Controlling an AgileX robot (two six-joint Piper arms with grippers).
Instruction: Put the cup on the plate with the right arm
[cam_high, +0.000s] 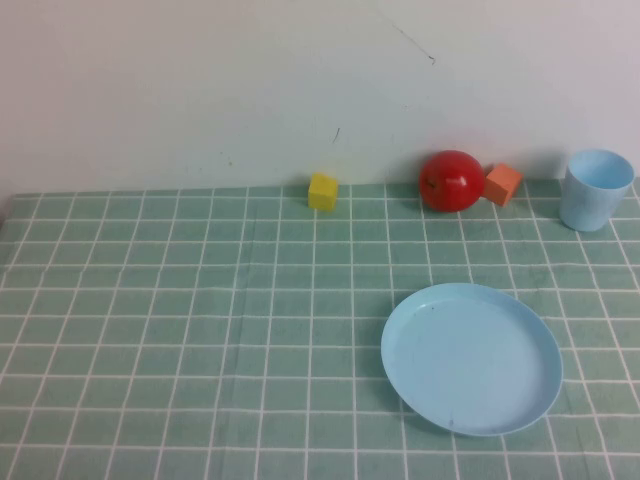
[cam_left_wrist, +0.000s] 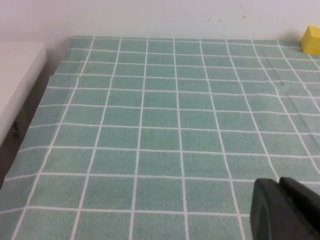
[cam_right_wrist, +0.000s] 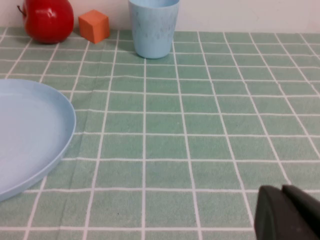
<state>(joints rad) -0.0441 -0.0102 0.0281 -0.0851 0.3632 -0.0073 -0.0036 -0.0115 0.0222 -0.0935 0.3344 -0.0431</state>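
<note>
The cup (cam_high: 597, 189) stands upright at the far right of the table (cam_high: 150, 330), near the wall, well apart from the plate (cam_high: 471, 357), which lies empty nearer the robot. An orange block (cam_high: 503, 184) sits just left of the cup and touches or nearly touches the apple (cam_high: 451, 181); a yellow block (cam_high: 323, 191) stands farther left. Neither arm shows in the high view. The right gripper (cam_right_wrist: 287, 212) appears only as a dark tip low in its wrist view, fingers together, well short of the cup and nothing held. The left gripper (cam_left_wrist: 284, 210) shows likewise over bare cloth on the left side, fingers together, seemingly parked. The step in hand looks like the reach, not yet begun. To do it well, the right gripper should part its fingers wide before it arrives, come in from the robot's side so it stays clear of the orange block, grip the cup around its tapered wall fairly low, squeeze gently since thin plastic may slip or flex, then lift straight up before carrying it over the plate's rim
</note>
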